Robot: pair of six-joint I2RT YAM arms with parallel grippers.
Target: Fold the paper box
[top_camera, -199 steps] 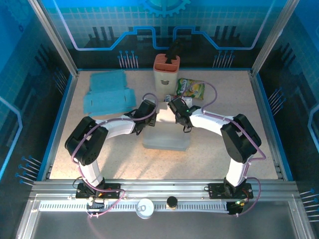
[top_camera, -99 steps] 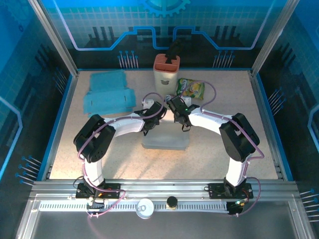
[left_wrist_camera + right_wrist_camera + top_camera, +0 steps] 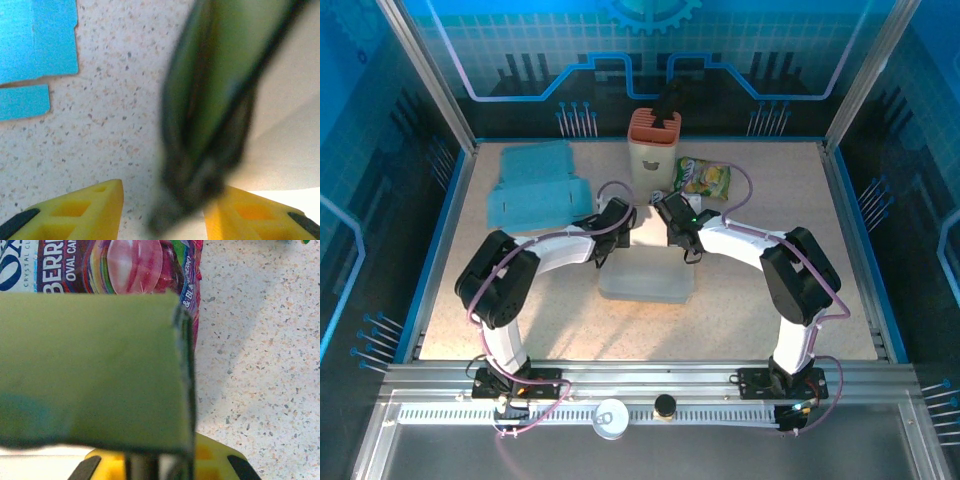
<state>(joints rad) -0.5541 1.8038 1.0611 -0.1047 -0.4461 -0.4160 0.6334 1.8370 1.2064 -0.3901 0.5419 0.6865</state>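
One desk [image 3: 720, 320] carries one paper box [image 3: 645, 283] in its middle, one blue card pile [image 3: 535, 195], one cup [image 3: 653, 150] and two snack bags [image 3: 705, 178]. The left fingers [image 3: 95, 210] stand apart around a box flap [image 3: 215, 100]. The right fingers [image 3: 212, 452] pinch the box.

Looks like a robotics lab test cell: aluminium-framed enclosure [image 3: 428, 75], blue circuit-print walls [image 3: 650, 50], speckled tabletop [image 3: 740, 320], left arm [image 3: 500, 290] and right arm [image 3: 800, 285] bolted to a slotted rail [image 3: 650, 372].

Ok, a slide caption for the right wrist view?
Right gripper shut on a paper box panel, candy packet behind on the speckled table.
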